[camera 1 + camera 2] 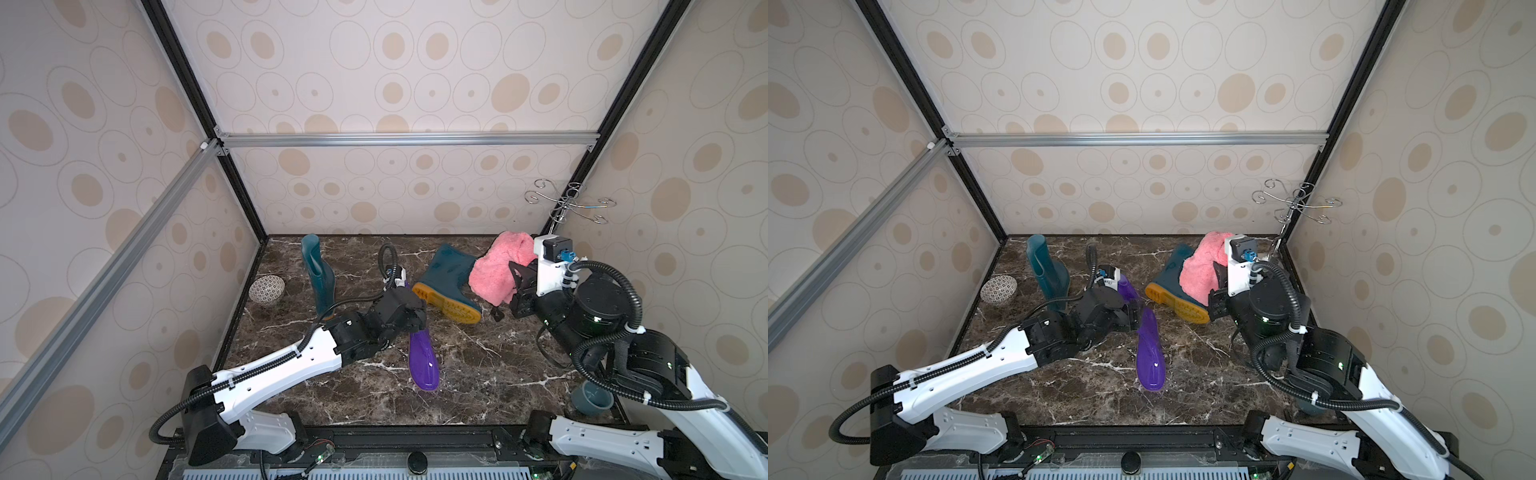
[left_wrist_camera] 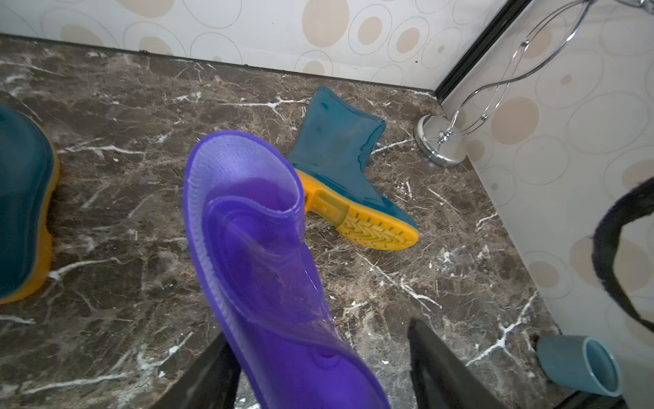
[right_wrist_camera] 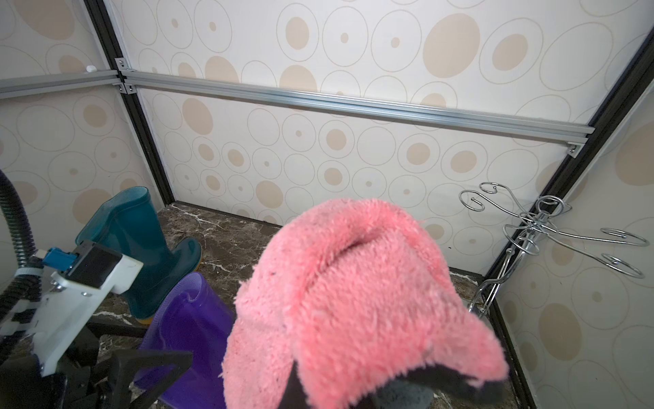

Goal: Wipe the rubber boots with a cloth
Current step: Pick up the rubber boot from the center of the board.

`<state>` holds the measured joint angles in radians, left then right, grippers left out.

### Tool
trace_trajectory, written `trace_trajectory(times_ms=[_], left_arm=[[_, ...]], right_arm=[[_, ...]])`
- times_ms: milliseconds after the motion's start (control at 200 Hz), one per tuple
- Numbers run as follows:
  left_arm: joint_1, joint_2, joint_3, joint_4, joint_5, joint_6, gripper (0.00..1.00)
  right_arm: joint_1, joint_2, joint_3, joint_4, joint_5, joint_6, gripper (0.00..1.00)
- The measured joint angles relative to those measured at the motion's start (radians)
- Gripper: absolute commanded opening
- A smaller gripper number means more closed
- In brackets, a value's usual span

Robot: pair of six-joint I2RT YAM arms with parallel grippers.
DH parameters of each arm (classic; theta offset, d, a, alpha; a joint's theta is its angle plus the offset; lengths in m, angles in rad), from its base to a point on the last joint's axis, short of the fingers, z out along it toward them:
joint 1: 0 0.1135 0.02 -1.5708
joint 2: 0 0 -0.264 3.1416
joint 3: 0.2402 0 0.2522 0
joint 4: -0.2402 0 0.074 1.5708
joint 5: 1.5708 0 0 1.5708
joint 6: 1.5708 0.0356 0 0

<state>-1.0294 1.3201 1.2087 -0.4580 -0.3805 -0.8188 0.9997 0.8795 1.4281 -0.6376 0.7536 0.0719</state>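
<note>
The left claw [image 2: 320, 331] straddles the shaft of the purple boot [image 1: 423, 361] mid-worktop [image 1: 478, 374], jaws wide, one side clear. The rubber looks glossy, light and floppy, so pinch the shaft wall. The right claw [image 1: 515, 274] clamps the soft pink cloth [image 1: 496, 266], aloft at two o'clock.

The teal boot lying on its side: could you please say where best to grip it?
Probably its shaft rim, from above: the teal boot lies on its side, sole facing the front, so the thin wall at the open top is exposed for the jaws.
</note>
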Motion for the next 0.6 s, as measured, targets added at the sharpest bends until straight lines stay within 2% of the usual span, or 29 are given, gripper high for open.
trace_trajectory(times_ms=[75, 120, 265, 455, 600], left_arm=[[0.000, 0.002, -0.010, 0.000, -0.006, 0.008, 0.20], [0.001, 0.005, -0.013, 0.001, -0.011, 0.015, 0.00], [0.020, 0.028, 0.009, -0.005, -0.034, 0.063, 0.00], [0.096, 0.098, 0.187, -0.051, -0.090, 0.212, 0.00], [0.163, 0.103, 0.251, -0.006, -0.142, 0.317, 0.00]], right_arm=[[0.000, 0.000, -0.002, -0.001, 0.000, 0.000, 0.00], [0.000, 0.000, -0.002, -0.003, 0.000, 0.000, 0.00], [0.000, 0.000, -0.003, -0.006, -0.001, 0.002, 0.00], [0.000, -0.001, -0.003, -0.005, -0.001, 0.006, 0.00], [0.000, 0.000, -0.004, -0.005, -0.011, 0.011, 0.00]])
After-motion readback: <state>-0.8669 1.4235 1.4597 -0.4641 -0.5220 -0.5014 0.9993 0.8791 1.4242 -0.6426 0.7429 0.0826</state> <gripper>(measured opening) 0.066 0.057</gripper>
